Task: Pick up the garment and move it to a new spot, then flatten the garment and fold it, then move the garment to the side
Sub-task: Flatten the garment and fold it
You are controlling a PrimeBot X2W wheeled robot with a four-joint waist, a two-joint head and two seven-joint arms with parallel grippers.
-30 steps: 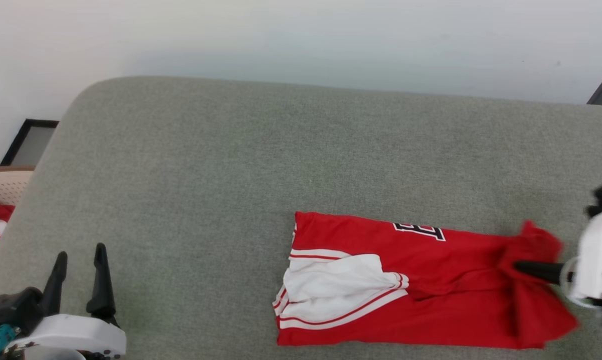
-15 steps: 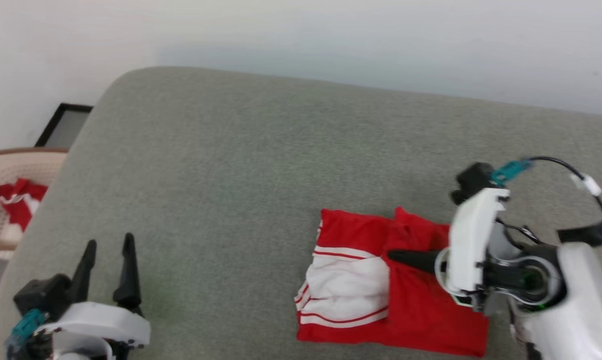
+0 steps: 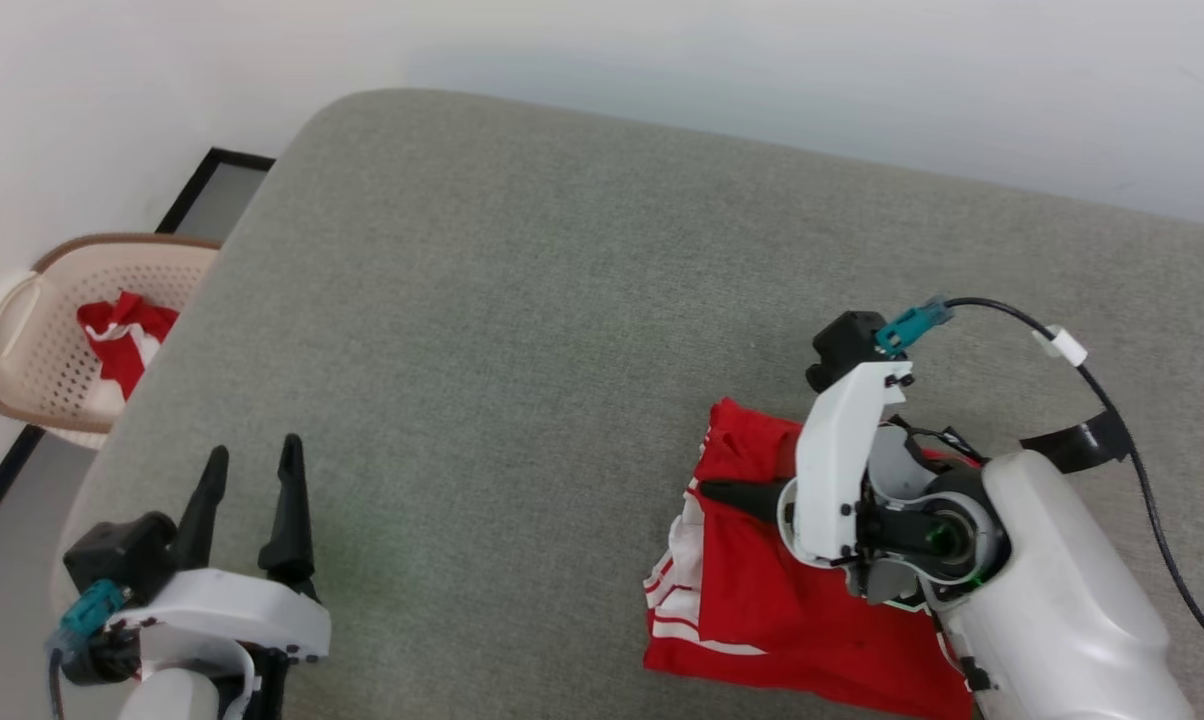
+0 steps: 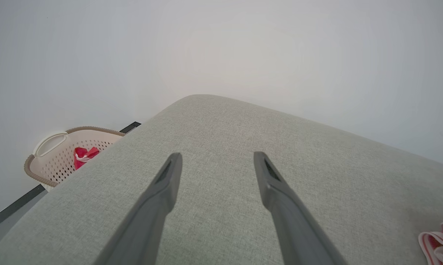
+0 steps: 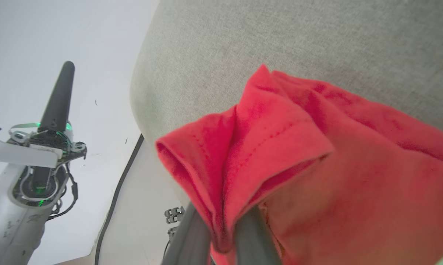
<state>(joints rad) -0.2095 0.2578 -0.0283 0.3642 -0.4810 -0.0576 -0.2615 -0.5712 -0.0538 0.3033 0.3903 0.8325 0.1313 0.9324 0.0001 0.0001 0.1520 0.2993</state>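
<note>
Now my head view has swung round, so the grey cushion [image 3: 562, 330] sits skewed and the basket [image 3: 112, 242] on the floor at my left shows whole. That is my own turning, not the furniture moving. On the cushion's near right part lies the garment [image 3: 752, 620], much shorter than a second ago. Then it was a long red strip with the white sleeve bare. Now it is a doubled packet, the red layer drawn across nearly all the white, with only striped trim peeping out at its left edge. My right gripper [image 3: 710, 488] has carried that end over, travelling from the far right to just above the packet's left part. It is pinched tight on a bunched fold of red hem, which stands up between its fingers in the right wrist view. My left gripper [image 3: 254, 455] waits well apart at the near left, spread wide with nothing in it. I judge this crosswise fold nearly laid. What is left is to lower the hem, let go, and shift the packet aside.
</note>
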